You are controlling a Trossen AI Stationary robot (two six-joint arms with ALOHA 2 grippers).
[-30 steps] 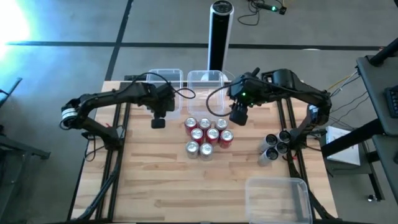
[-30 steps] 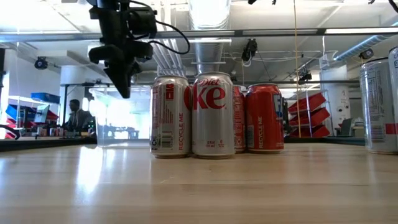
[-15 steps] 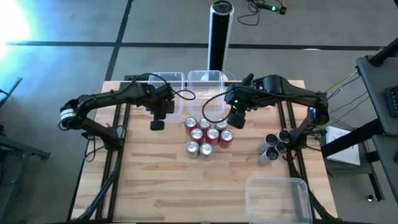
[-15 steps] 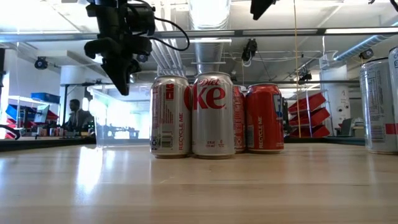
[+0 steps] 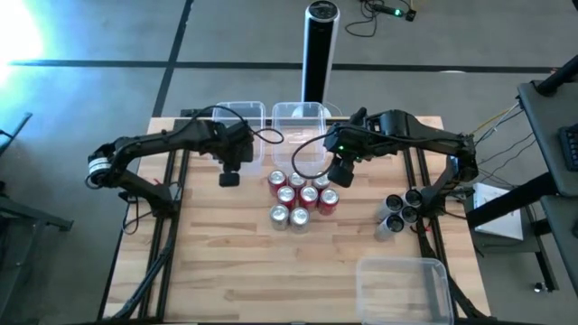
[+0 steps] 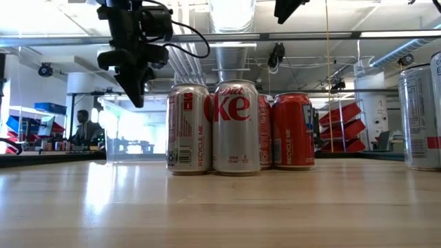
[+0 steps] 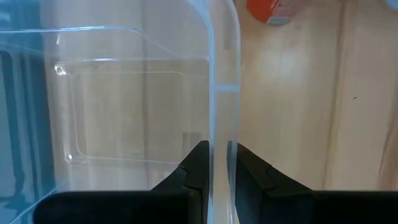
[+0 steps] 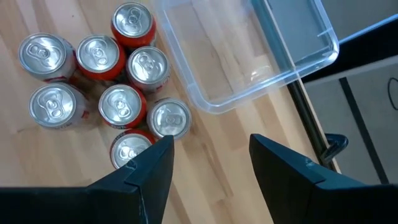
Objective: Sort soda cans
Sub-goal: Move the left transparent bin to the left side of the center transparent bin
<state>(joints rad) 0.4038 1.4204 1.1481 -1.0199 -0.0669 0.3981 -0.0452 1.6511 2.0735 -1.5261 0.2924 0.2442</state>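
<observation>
**Right gripper spread above the red can cluster, left gripper pinched on a tub wall**

Right gripper [image 5: 339, 173] hangs above the table at the 2 o'clock edge of the red can cluster [image 5: 302, 198], fingers [image 8: 149, 171] spread with a clear gap and nothing between them. Its wrist view looks down on eight silver tops; the nearest can [image 8: 169, 117] sits just ahead of the fingers, not touched.

Left gripper [image 5: 229, 177] is at 9 o'clock of the cluster, well apart from the cans. Its fingers [image 7: 198, 163] are pressed together on the thin wall of the left clear tub [image 7: 124, 93] — pinching the tub, not a can. In the low view it hangs above the table surface [image 6: 131, 83].

Cans:
- Cluster of eight sits near table centre, packed touching, all upright. Most are red; the low view shows silver-bodied cans [image 6: 236, 127] at the front, red one [image 6: 293, 131] beside them.
- Second group of dark cans [image 5: 399, 210] at 3 o'clock of the cluster, well apart, near the table's right edge.

Tubs — second clear tub [image 5: 300, 116] at 12 o'clock of the cluster, just beside the left one. Third tub [image 5: 402, 287] at 5 o'clock, near the front right corner. None visibly holds a can.

Black cylinder post [image 5: 318, 50] stands behind the table at 12 o'clock.
</observation>
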